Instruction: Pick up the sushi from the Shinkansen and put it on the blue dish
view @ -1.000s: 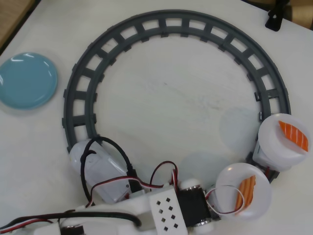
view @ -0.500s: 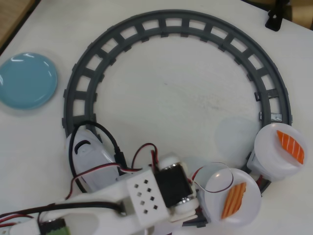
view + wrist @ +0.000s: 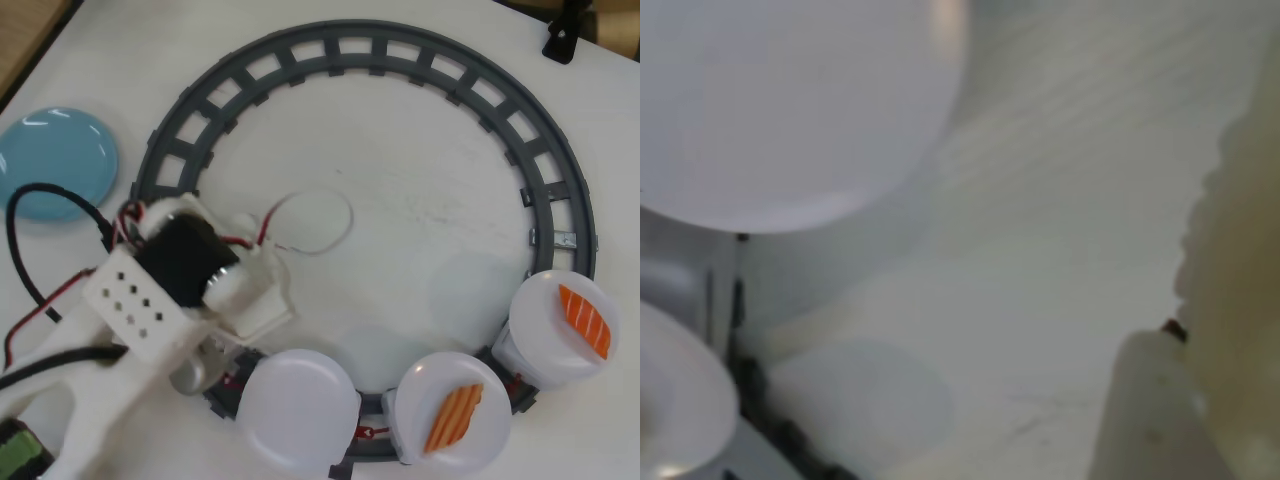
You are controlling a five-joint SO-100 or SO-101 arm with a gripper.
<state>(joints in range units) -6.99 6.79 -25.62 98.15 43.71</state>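
Looking down from overhead, the white toy Shinkansen train (image 3: 505, 350) sits on the near arc of the grey plastic ring of track (image 3: 400, 55), its nose hidden under the arm. Its near-left round white plate (image 3: 298, 405) is bare. The middle plate carries an orange-and-pale striped piece (image 3: 455, 417) and the right plate a white-striped orange salmon piece (image 3: 584, 320). The white printed gripper (image 3: 262, 290) hangs just left of the bare plate, over the track's left side. I cannot tell how its jaws stand. The glossy round light-blue dish (image 3: 55, 160) lies empty at the far left, outside the ring.

From the wrist, a blurred white plate (image 3: 780, 100) fills the upper left and one ridged cream finger (image 3: 1240, 260) runs down the right edge. A pale rounded lump beside it may be the small cream-white sushi block or the other finger; I cannot say.

Judging by the bare plate, the pick seems done and the carry is under way. The next move calls for swinging far-left over the dish, lowering, then letting go.
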